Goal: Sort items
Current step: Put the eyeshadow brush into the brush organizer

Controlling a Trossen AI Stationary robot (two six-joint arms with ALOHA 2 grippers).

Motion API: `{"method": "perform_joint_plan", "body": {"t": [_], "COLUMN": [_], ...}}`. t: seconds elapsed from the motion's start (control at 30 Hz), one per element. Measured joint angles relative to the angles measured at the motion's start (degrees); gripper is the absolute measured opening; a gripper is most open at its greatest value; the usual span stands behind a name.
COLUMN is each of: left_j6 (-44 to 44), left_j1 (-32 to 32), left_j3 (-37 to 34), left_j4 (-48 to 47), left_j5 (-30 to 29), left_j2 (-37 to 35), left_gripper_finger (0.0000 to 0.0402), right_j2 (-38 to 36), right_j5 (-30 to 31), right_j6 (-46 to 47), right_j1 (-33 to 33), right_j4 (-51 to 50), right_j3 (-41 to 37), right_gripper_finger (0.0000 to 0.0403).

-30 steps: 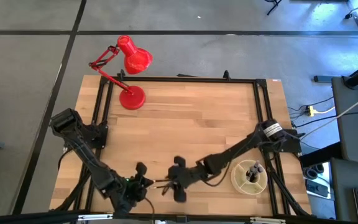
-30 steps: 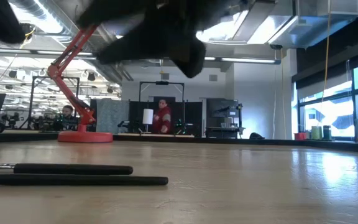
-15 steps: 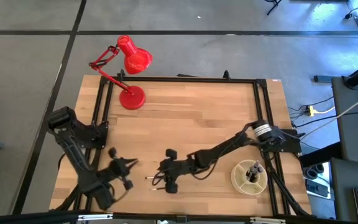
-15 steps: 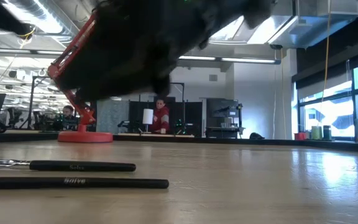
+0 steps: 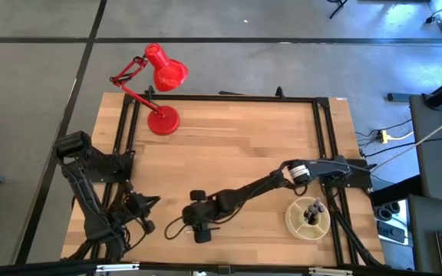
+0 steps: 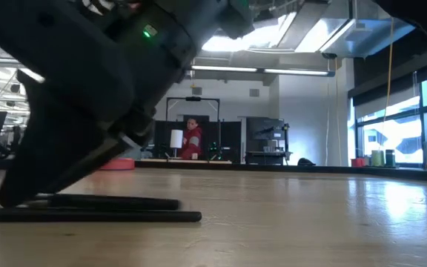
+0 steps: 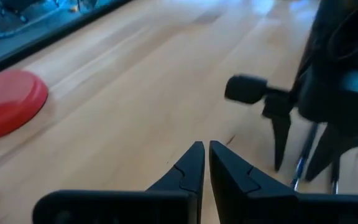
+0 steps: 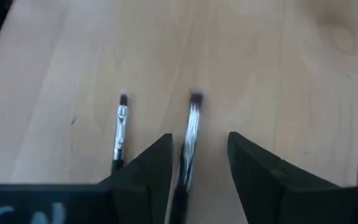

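Two brushes [image 8: 191,134] now lie under the right gripper's [image 8: 197,162] spread fingers; left gripper [image 7: 206,163] retreated, fingers nearly together.

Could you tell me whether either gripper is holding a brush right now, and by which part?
Neither: the right gripper stands open astride one brush, not closed; the left gripper is shut, empty.

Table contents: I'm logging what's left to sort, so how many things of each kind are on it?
Loose makeup brushes lying flat: 2
Cream divided dish: 1 (brushes in it too small to count)
Red desk lamp: 1
Total: 4
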Motion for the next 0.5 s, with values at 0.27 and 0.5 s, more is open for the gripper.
{"method": "perform_joint_plan", "body": {"t": [0.27,0.5], "left_j6": [1.01,1.01], "left_j1": [-0.81,-0.81], "left_j3": [0.00,0.00], "left_j4": [0.33,0.65], "left_j5": [2.60,2.61], "left_j2": [0.02,0.02], "left_gripper_finger": [0.0020,0.0020], "right_j2": [0.67,0.73], "right_j5": [-0.64,-0.98], "right_j6": [0.29,3.83], "right_j1": [0.00,-0.11], "right_j4": [-8.07,-15.92], "right_j3": [1.19,0.98], "right_gripper_finger": [0.0111,0.0014]}}
